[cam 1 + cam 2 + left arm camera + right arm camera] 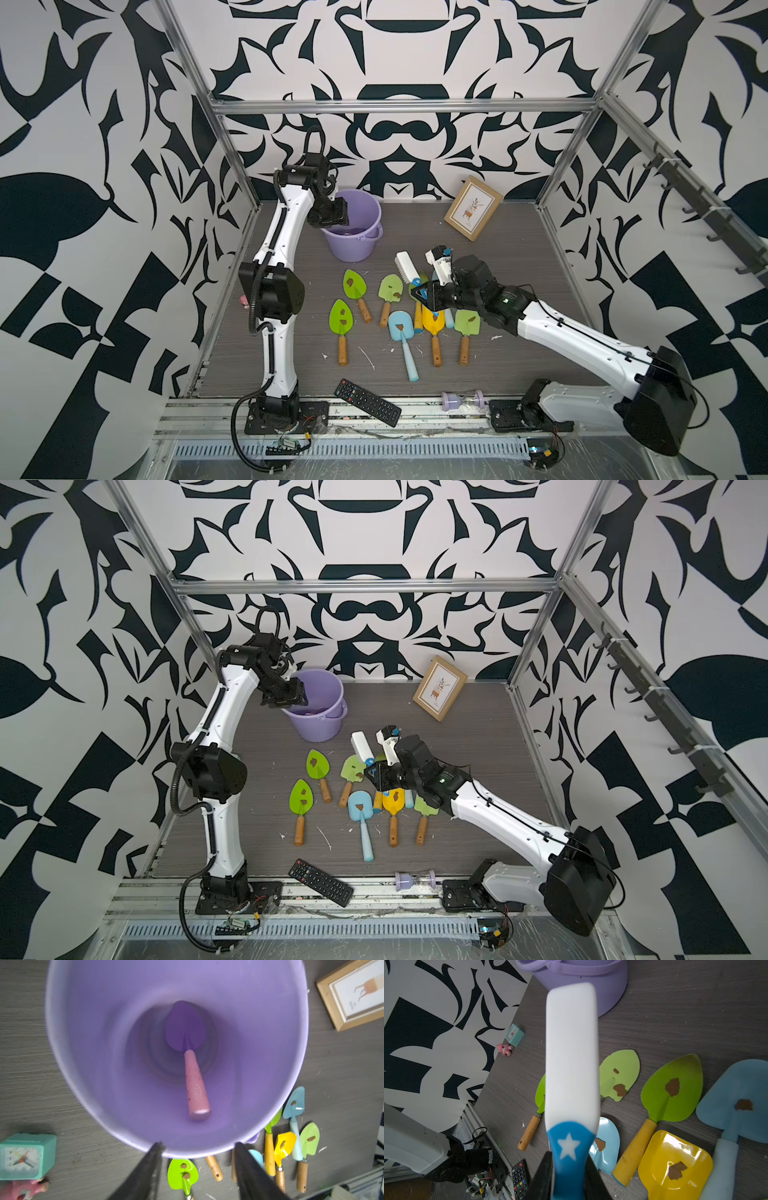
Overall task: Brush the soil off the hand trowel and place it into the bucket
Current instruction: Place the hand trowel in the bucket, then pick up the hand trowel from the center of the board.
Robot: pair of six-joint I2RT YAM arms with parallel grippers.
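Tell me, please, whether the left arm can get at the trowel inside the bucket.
Probably yes: the left tool hangs open over the bucket, and the trowel leans there, pink handle up, uncovered.

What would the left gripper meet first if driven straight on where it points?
Likely the pink-handled trowel lying in the bucket: the left gripper, jaws open, points into its mouth. Depth is unclear; the near wall could come first.

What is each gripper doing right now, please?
Left gripper: open, empty, over the bucket.
Right gripper: closed, holding the brush.
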